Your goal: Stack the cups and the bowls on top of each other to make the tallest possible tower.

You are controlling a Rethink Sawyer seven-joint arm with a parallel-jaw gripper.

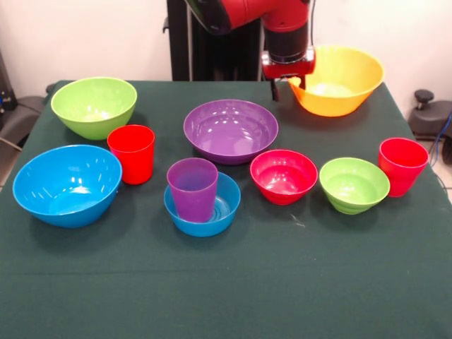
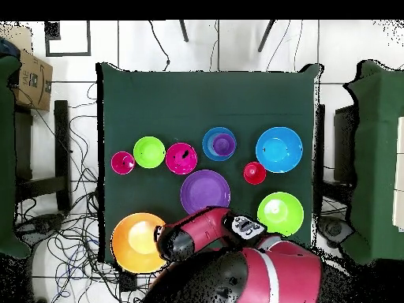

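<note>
My gripper point(image 1: 286, 86) hangs at the left rim of the big yellow bowl point(image 1: 342, 85), at the table's far right. A purple cup point(image 1: 192, 187) stands inside the small blue bowl point(image 1: 222, 212), the only stack. One red cup point(image 1: 132, 152) stands between the large green bowl point(image 1: 93, 106) and the large blue bowl point(image 1: 65, 185). Another red cup point(image 1: 402, 164) is at the right edge. The purple bowl point(image 1: 230, 129), the red-pink bowl point(image 1: 283, 175) and the small green bowl point(image 1: 353, 183) sit apart. In the overhead view the arm point(image 2: 197, 233) only partly hides the gripper beside the yellow bowl point(image 2: 134, 241).
A dark green cloth covers the table point(image 1: 226, 296). The yellow bowl sits close to the table's corner. On the floor lie cables point(image 2: 71, 237), and a cardboard box point(image 2: 31, 75) stands off to one side.
</note>
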